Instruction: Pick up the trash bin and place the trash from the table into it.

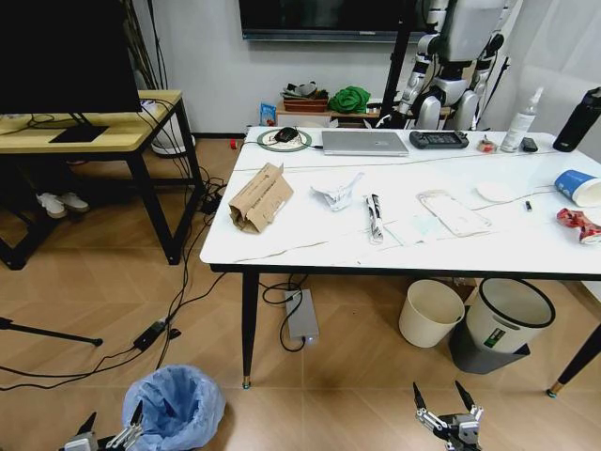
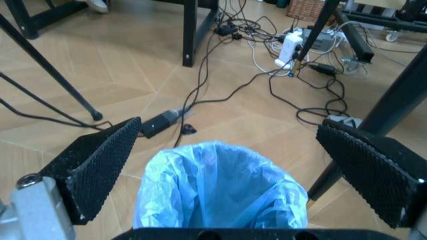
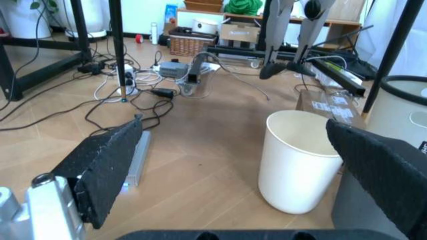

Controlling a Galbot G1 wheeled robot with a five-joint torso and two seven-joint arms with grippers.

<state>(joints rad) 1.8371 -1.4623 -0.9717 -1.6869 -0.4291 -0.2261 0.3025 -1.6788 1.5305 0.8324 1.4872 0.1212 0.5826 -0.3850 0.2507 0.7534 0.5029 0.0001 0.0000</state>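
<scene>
Left gripper (image 1: 111, 427) low, fingers (image 2: 100, 160) spread wide; right gripper (image 1: 447, 406) low, fingers apart

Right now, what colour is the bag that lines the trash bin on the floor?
Light blue and crinkled. The trash bin shows best in the left wrist view.

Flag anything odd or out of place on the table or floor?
Litter is strewn over the table: a torn cardboard box, crumpled paper, a tipped blue cup and a crushed red can at the right edge. The blue-lined trash bin stands upright on the floor between the open left gripper's fingers, not yet gripped.
</scene>
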